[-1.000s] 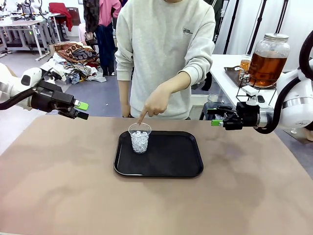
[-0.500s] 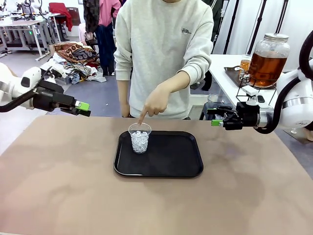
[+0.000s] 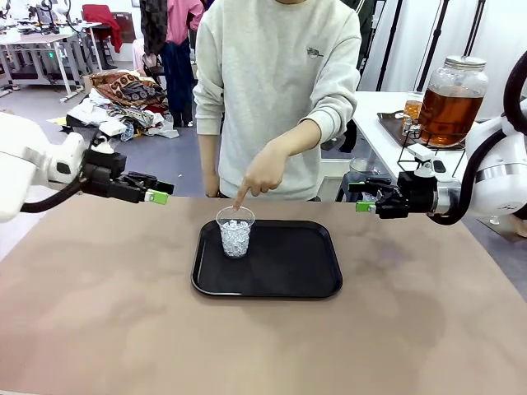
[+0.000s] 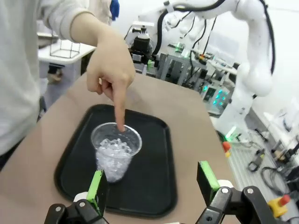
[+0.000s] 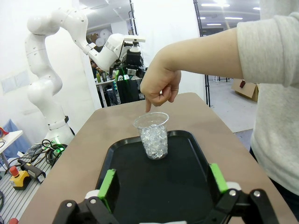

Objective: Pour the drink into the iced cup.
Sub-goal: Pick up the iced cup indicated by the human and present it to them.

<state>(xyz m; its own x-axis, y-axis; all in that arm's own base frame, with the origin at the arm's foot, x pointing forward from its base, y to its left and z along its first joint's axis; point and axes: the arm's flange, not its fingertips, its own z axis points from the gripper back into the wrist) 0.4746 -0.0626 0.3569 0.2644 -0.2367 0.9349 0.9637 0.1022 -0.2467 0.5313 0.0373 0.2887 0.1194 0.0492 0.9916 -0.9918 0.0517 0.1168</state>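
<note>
From where I stand, the pour has not begun. The iced cup (image 3: 235, 232) sits upright at the far left of the black tray (image 3: 296, 284) in the middle of the brown surface (image 3: 99, 329). It is a clear plastic cup and I can see only ice in it, no amber liquid at all. The person's hand (image 3: 262, 174) hangs just above it from the far side, with the index finger pointing down at the rim.

The drink (image 3: 449, 115) is well apart from all this. It is inside the big lidded glass jar (image 3: 453, 95), which stands far off to the right on a white side surface (image 3: 375, 123), beyond the right arm. The jar looks about two-thirds full, and its lid is on.

The left fingers (image 3: 155, 197) hover above the far left edge of the surface, aimed toward the middle, spread wide with nothing between them. The right fingers (image 3: 365, 206) mirror them on the right, level with the far edge of the tray, also wide apart and holding nothing.

As I judge it, every step is left to do. Someone must fetch the drink from the jar, bring it over the cup, pour it, and stop before it overflows the ice
</note>
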